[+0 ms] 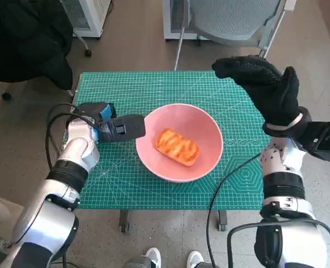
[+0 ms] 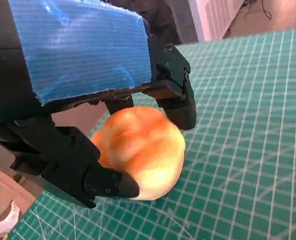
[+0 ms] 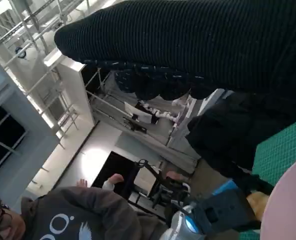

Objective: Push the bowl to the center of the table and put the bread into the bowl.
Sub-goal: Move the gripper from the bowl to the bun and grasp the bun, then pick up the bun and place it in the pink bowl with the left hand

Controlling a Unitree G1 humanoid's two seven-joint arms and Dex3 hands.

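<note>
Bread (image 1: pixel 177 146) with a glazed, striped crust is seen lying inside the pink bowl (image 1: pixel 209 151), which is set near the middle of the green cutting mat (image 1: pixel 153 89). Just beside the bowl's rim a second piece, a round bread roll (image 2: pixel 140 150), is gripped between the fingers (image 2: pixel 102 182) of the left hand (image 1: pixel 120 127) (low on the mat, presumably to be lifted over the rim). The right hand (image 1: pixel 262 84) is held raised beyond the bowl, spread and empty, probably so that it is kept out of the way.

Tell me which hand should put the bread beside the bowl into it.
Left: the left hand grips the bread beside the bowl; the right hand hovers raised, empty.
</note>
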